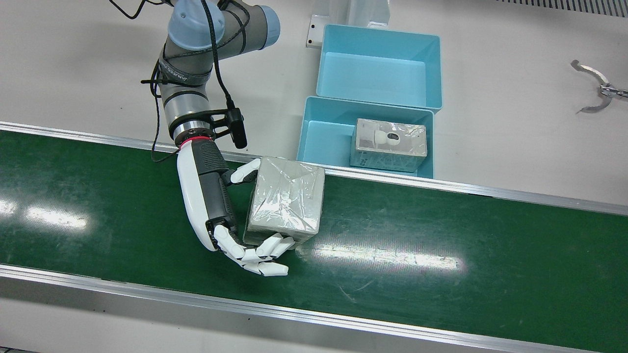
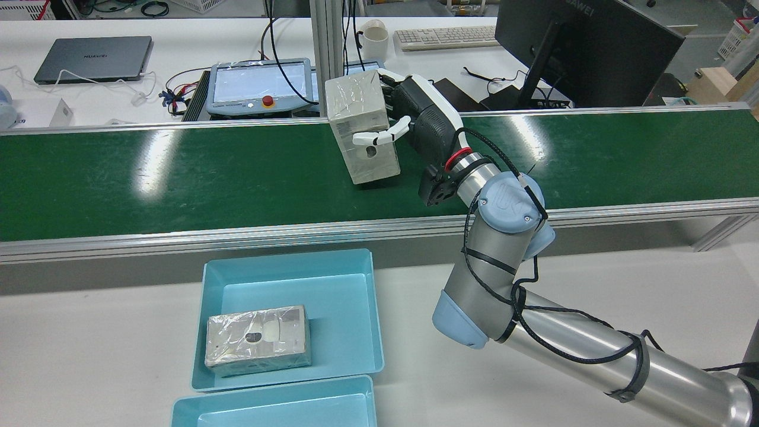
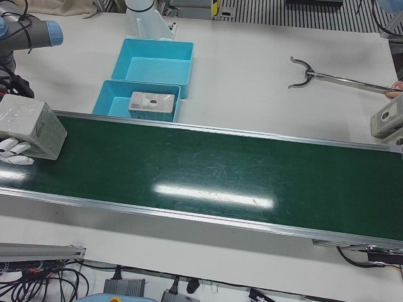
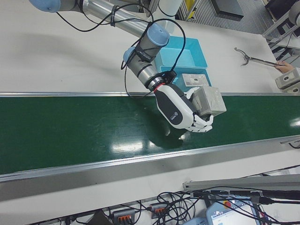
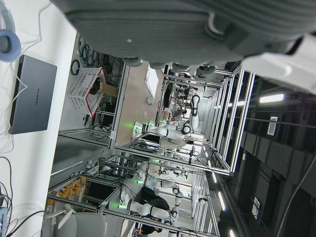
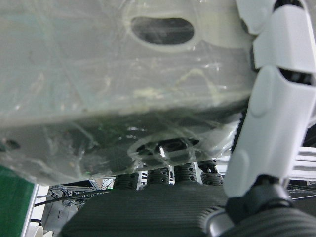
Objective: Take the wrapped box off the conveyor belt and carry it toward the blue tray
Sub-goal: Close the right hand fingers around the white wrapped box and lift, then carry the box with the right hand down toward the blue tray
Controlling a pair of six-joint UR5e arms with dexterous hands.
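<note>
The wrapped box (image 1: 287,201) (image 2: 362,130) (image 4: 208,101) is a grey carton under clear film, tilted and held just above the green conveyor belt (image 1: 441,255). My right hand (image 1: 216,206) (image 2: 415,115) (image 4: 180,110) is shut on it, fingers (image 1: 265,252) curled over one end and the thumb on the other. In the right hand view the box (image 6: 123,74) fills the frame beside a white finger (image 6: 276,98). The blue tray (image 1: 306,127) (image 2: 379,314) lies just past the belt's rail. The dark palm of my left hand (image 5: 173,24) shows, and its fingers are partly hidden.
A second wrapped box (image 1: 390,144) lies in the near blue tray; another blue tray (image 1: 378,34) sits behind it. A metal grabber tool (image 1: 596,90) lies on the white table, a person's hand (image 3: 395,94) at its handle. Another box (image 3: 387,119) sits at the belt's far end.
</note>
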